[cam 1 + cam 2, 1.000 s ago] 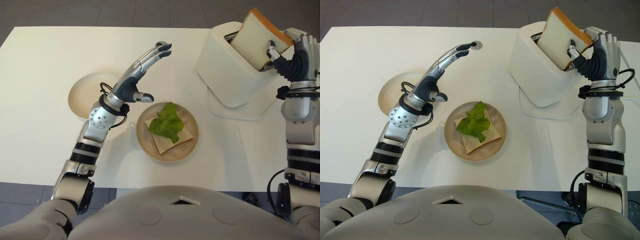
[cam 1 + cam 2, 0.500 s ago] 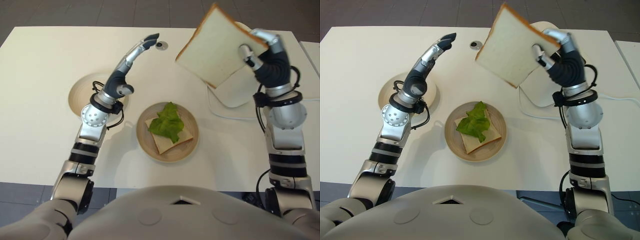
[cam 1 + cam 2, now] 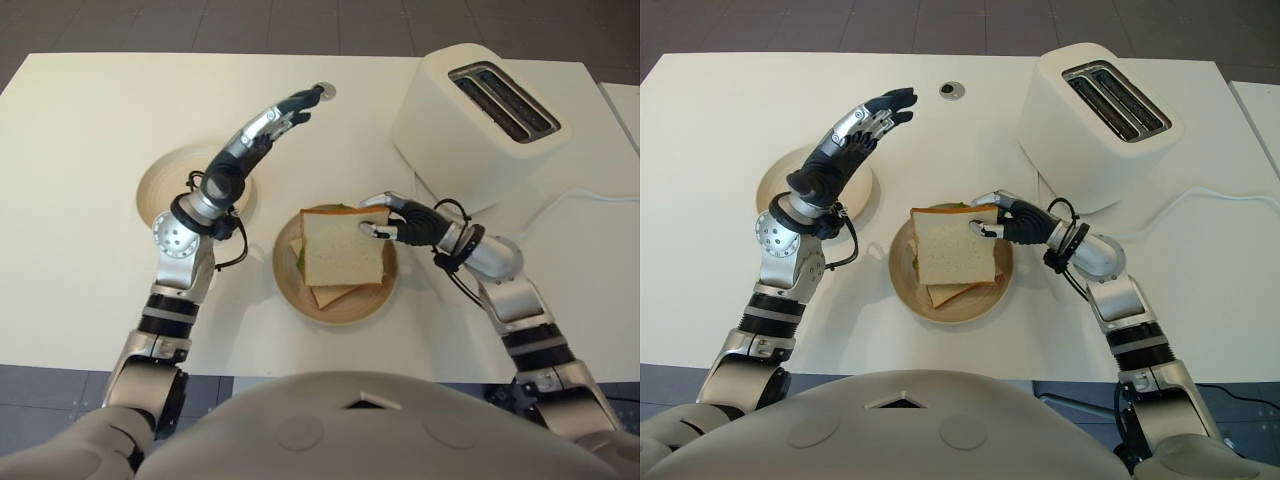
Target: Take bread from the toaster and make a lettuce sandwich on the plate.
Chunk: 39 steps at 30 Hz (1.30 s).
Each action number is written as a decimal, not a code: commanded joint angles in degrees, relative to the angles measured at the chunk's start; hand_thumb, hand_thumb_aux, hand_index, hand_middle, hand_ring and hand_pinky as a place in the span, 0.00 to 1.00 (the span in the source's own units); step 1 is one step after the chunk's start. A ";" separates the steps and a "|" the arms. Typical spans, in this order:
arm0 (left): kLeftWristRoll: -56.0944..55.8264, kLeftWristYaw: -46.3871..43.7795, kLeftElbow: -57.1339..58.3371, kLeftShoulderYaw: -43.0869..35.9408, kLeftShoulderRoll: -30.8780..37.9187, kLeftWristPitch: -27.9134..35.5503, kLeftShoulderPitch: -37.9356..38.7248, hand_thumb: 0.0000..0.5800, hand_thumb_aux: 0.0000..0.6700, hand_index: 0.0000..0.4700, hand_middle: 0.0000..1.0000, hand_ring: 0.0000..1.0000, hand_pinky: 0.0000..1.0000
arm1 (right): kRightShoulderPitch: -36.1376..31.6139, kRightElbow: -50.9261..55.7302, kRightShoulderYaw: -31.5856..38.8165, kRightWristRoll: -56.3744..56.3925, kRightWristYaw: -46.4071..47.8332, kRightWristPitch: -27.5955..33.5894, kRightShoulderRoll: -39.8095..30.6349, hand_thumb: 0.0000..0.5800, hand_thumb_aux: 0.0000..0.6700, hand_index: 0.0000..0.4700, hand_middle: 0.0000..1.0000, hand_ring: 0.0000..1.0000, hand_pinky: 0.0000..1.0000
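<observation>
Tabletop (image 3: pixel 90 260): white, carries all the items below.

Plate (image 3: pixel 345 312): round, pale wood, mid-tabletop towards the near edge. It holds the sandwich stack.

Bottom slice (image 3: pixel 330 295): flat on the plate, its near corner poking out from under the stack.

Lettuce (image 3: pixel 299 257): a thin green sliver at the stack's left edge, probably the leaf, mostly covered.

Top slice (image 3: pixel 343 250): is held tilted over the stack, its far edge raised.

Right hand (image 3: pixel 405 220): low over the plate's right rim, fingers curled around the top slice's far right corner, pinching it.

Left hand (image 3: pixel 255 140): raised above the tabletop's left half, fingers spread and holding nothing.

Dish (image 3: pixel 160 185): round, left of the plate, partly under the left arm.

Toaster (image 3: pixel 470 130): white, at the far right corner, both slots vacant.

Cable (image 3: pixel 590 200): white, runs from the toaster towards the right edge.
</observation>
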 commanded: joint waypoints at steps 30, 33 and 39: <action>27.02 2.24 7.22 -10.03 9.29 -6.54 3.07 0.00 0.00 0.00 0.00 0.00 0.00 | -8.24 0.51 -11.96 -3.41 -23.62 0.12 9.09 0.00 0.00 0.00 0.00 0.00 0.00; 13.26 2.18 -1.76 -10.39 6.97 -6.52 3.47 0.00 0.00 0.00 0.00 0.00 0.00 | -6.22 -2.51 -11.00 2.44 -18.57 1.71 9.32 0.55 0.33 0.33 0.00 0.00 0.00; -6.63 -9.64 -14.92 -15.66 12.19 -3.03 7.58 1.00 1.00 1.00 1.00 1.00 1.00 | 3.80 -15.30 -4.55 21.54 4.63 3.26 3.10 1.00 1.00 1.00 1.00 1.00 1.00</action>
